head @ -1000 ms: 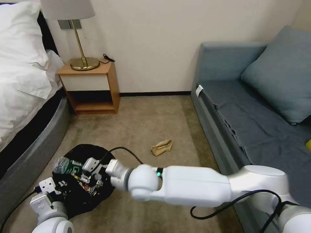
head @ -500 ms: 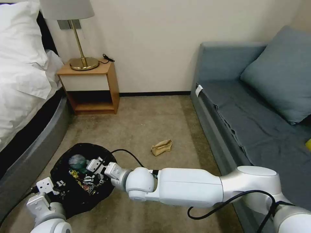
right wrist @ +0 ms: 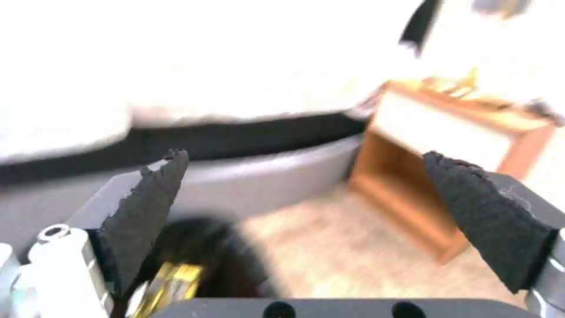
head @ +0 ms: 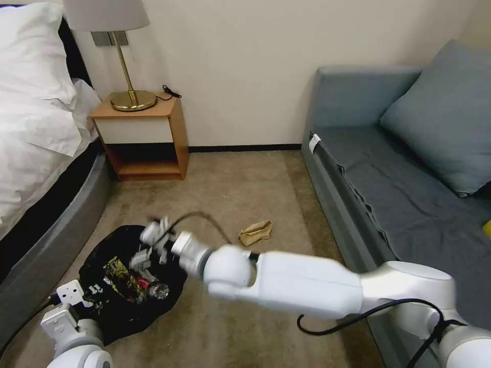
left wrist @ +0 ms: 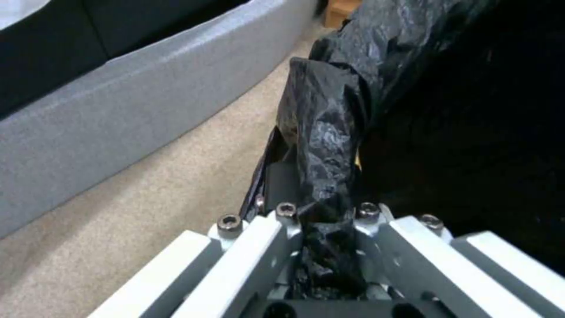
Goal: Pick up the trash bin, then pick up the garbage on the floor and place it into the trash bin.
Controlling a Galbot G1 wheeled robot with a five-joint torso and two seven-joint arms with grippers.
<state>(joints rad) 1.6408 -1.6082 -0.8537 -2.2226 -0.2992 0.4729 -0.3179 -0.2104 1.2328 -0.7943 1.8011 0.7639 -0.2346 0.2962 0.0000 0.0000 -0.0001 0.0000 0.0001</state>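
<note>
— Where's everything, left to right?

— My left gripper (left wrist: 321, 247) is clamped on the black liner at the rim of the trash bin (head: 97, 258), which sits low beside the bed (head: 46, 255); wrappers and the small bottle (head: 156, 290) lie inside. My right gripper (head: 153, 243) is above the bin's far edge, jaws spread wide and empty.

— And the step in hand?

— The paper bag (head: 255, 232) lies on the carpet right of the bin. I'd keep the bin level and bring my open jaws down squarely over it.

From our head we look forward and down at the trash bin (head: 128, 286). Our left wrist camera sits right against its black liner (left wrist: 329, 132). Our right wrist camera, above the bin, faces the nightstand (right wrist: 465, 145) beyond.
</note>
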